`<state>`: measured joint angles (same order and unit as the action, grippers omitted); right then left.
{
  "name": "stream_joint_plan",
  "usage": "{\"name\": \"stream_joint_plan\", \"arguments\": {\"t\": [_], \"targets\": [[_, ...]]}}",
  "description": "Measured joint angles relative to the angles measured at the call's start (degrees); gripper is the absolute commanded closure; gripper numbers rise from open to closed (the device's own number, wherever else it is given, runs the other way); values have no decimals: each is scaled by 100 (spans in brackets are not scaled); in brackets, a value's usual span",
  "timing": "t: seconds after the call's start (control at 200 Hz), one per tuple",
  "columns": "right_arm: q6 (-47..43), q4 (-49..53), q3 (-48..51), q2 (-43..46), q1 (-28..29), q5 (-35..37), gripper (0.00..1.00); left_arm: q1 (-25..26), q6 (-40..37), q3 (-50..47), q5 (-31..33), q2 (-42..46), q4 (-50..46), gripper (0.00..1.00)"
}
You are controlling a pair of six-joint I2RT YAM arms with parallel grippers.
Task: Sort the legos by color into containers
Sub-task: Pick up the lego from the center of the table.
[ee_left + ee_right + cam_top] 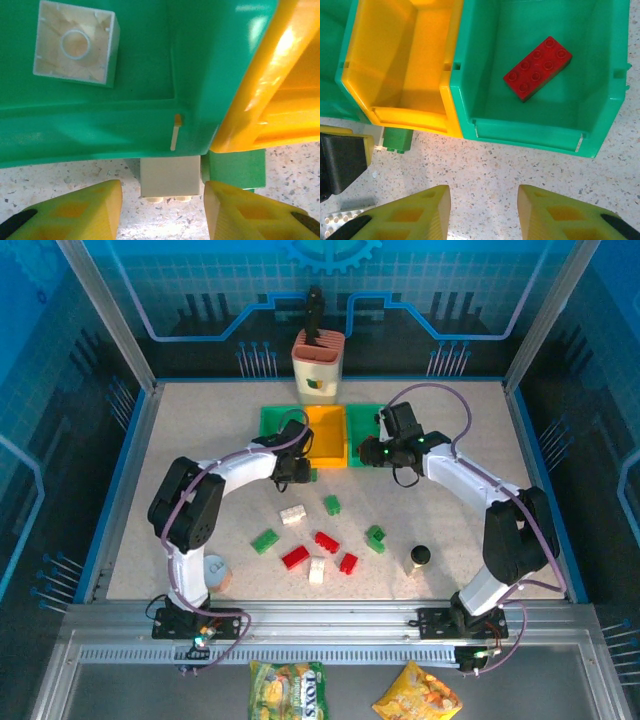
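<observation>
Three containers stand in a row at the back: a green bin (270, 420), an orange bin (325, 430) and a green bin (372, 418). The left bin (150, 100) holds an upturned white lego (75, 47). The right bin (485, 60) holds a red lego (537, 67). My left gripper (162, 192) is open around a white lego (167, 177) lying on the table against the left bin's front wall, with a gap on each side. A green lego (235, 170) lies beside it. My right gripper (482, 197) is open over bare table in front of the right bin.
Several loose red, green and white legos lie mid-table, among them a white one (292, 514) and a red one (295, 557). A black-capped bottle (420, 557) stands front right and a round tin (213, 568) front left. A cream-and-orange cup (318, 365) stands behind the bins.
</observation>
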<state>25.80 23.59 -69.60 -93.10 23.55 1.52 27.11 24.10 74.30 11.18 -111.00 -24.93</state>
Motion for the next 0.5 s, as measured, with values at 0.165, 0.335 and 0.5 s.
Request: {"name": "stream_joint_plan", "arguments": {"t": [0.165,0.335,0.5], "targets": [[-2,26,0,0,0,0,59,13,0,-24,-2,-105,55,53],[0,42,9,0,0,2,59,17,0,-22,-4,-146,168,53],[-2,59,52,52,-11,20,59,17,0,-20,-2,-162,234,55]]}}
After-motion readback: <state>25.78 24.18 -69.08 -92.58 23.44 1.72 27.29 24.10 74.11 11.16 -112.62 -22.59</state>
